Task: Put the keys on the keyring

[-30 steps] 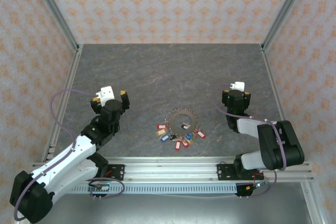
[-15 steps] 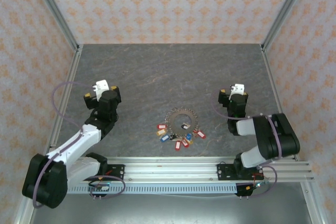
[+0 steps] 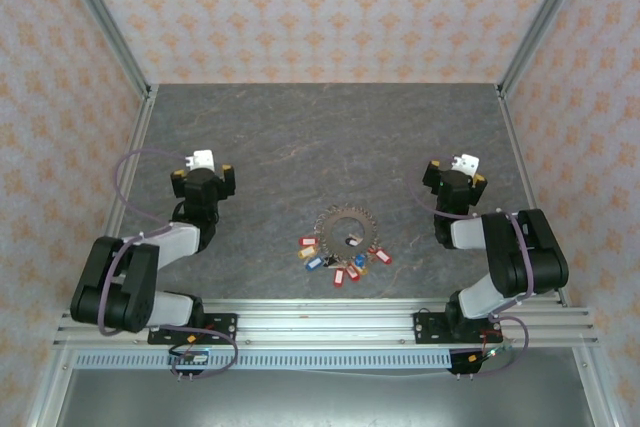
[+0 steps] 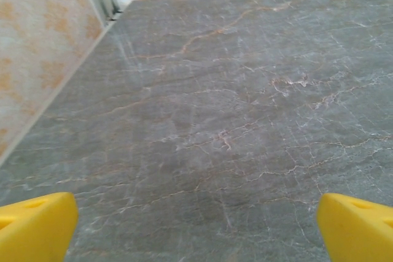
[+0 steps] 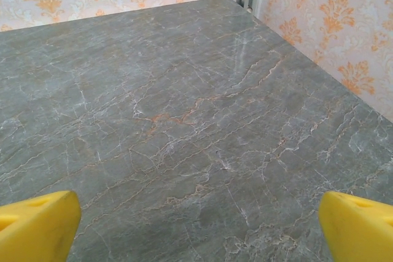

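Observation:
The keyring (image 3: 346, 227), a spiky circle of silvery keys, lies flat on the grey table (image 3: 300, 137) at the near centre. Small red, blue and yellow tags (image 3: 339, 275) fan out along its near edge. At this size I cannot tell which of these keys are on the ring and which lie loose. My left gripper (image 3: 203, 175) is well to the left of it and open, its yellow fingertips (image 4: 34, 228) wide apart over bare table. To the right of the ring my right gripper (image 3: 455, 179) is open too, with nothing between its fingertips (image 5: 359, 228).
Metal frame posts (image 3: 128, 57) and patterned walls (image 3: 320, 7) close in the table at the left, right and back. An aluminium rail (image 3: 320, 322) carrying both arm bases runs along the near edge.
The left arm has folded back, carrying its gripper lower. The right gripper has drawn back slightly and its jaws have opened wider.

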